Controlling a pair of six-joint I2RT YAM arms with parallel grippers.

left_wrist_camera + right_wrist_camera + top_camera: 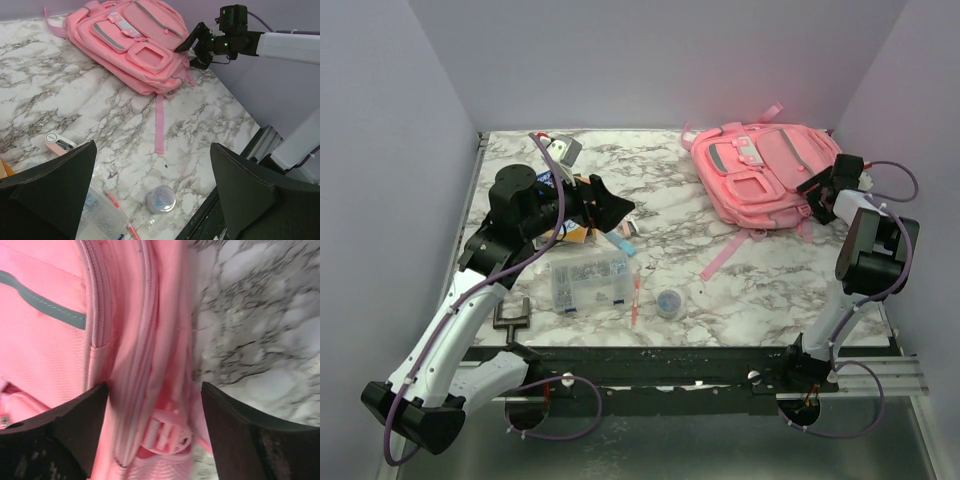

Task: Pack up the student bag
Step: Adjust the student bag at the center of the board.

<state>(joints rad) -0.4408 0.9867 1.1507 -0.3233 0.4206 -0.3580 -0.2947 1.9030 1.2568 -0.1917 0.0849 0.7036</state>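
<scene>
On the white marble-patterned bench (pixel 720 290), the large pink fabric backpack (pixel 765 175) lies flat at the far right, front pockets up. It looks soft and floppy, likely light if not yet filled — the cloth should bunch and sag rather than lift as one piece, so the firmer zip seam along its right edge seems the best hold. The right tool (pixel 154 390) straddles that edge, jaws apart, near a pink plastic buckle (pixel 167 435); the left tool (pixel 152 147) hovers wide open, well apart from it.
</scene>
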